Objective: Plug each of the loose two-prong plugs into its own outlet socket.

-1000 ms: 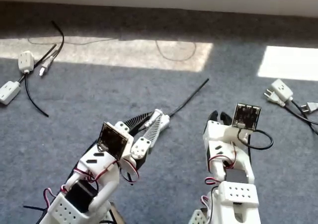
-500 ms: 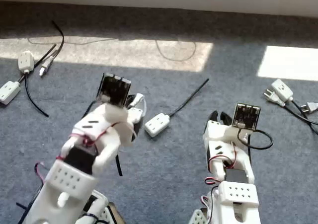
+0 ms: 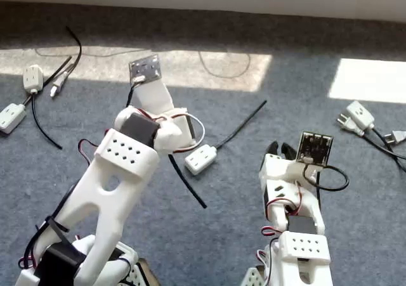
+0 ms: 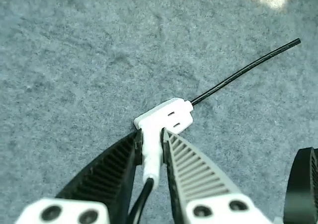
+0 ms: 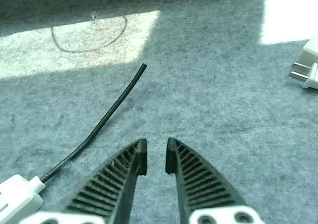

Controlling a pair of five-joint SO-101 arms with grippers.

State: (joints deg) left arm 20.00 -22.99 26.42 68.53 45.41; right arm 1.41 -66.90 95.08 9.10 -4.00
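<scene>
My left gripper (image 4: 151,134) is shut on a white two-prong plug (image 4: 151,157), whose front end is above the white outlet socket (image 4: 169,117) on the grey carpet. The prongs are not inside. In the high view that socket (image 3: 200,158) lies mid-floor beside the left arm, and the plug's black cord (image 3: 187,183) trails toward the front. My right gripper (image 5: 155,157) hovers low over the carpet, open by a narrow gap with nothing between its fingers. It sits right of the socket (image 5: 15,196).
The socket's black cord (image 3: 241,127) runs toward the back right. Two more outlets (image 3: 33,78) (image 3: 11,116) and a loose plug (image 3: 57,86) lie at the far left. Another outlet (image 3: 360,113) with loose plugs (image 3: 347,126) (image 3: 396,136) lies at the far right.
The left arm has come down and swung back over the socket, turning its wrist over, and the plug's black cord now shows below it. The right arm has not moved.
</scene>
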